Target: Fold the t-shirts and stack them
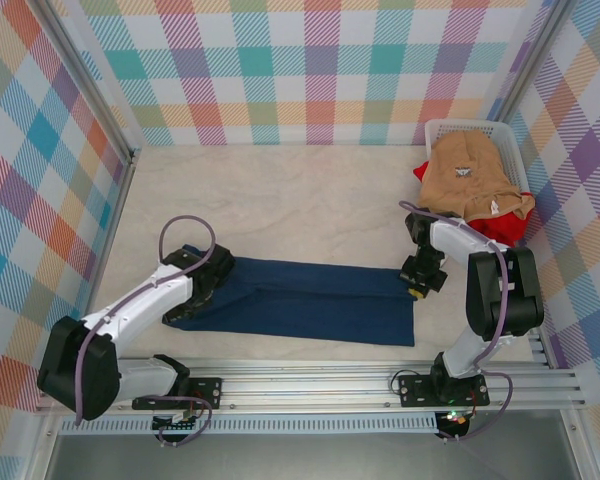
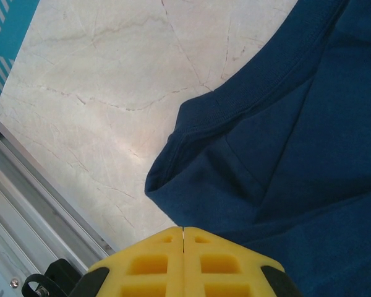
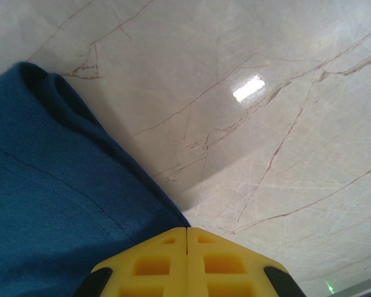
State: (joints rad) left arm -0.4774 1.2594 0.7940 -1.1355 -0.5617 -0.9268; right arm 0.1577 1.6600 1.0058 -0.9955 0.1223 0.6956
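**Both end effectors clenched at the ends of a half-folded navy shirt**

The navy shirt (image 1: 310, 300) lies on the surface (image 1: 310, 200) as a long, narrow band stretched between the two arms. That shape suggests its sides are already turned in and the fold across its length is not yet made.

The left end effector (image 1: 208, 277) sits over the band's collar end. In its wrist view the yellow tips (image 2: 183, 230) are pressed together, and the ribbed neckline and a shoulder seam lie just ahead and to the right of them.

The right end effector (image 1: 418, 288) sits at the far corner of the opposite end. It is also clenched (image 3: 187, 229), with the hem running away to the left of its tips and bare surface ahead.

At each end the cloth edge meets the closed tips. I cannot tell whether a thin layer is pinched there or the tips merely press on it. An arm at each end looks like the setup for keeping the band taut and square, or for carrying one end over the other.

Beyond the right end effector a basket (image 1: 460, 130) holds the tan shirt (image 1: 470, 175) on top of the red shirt (image 1: 500, 225), both unfolded.
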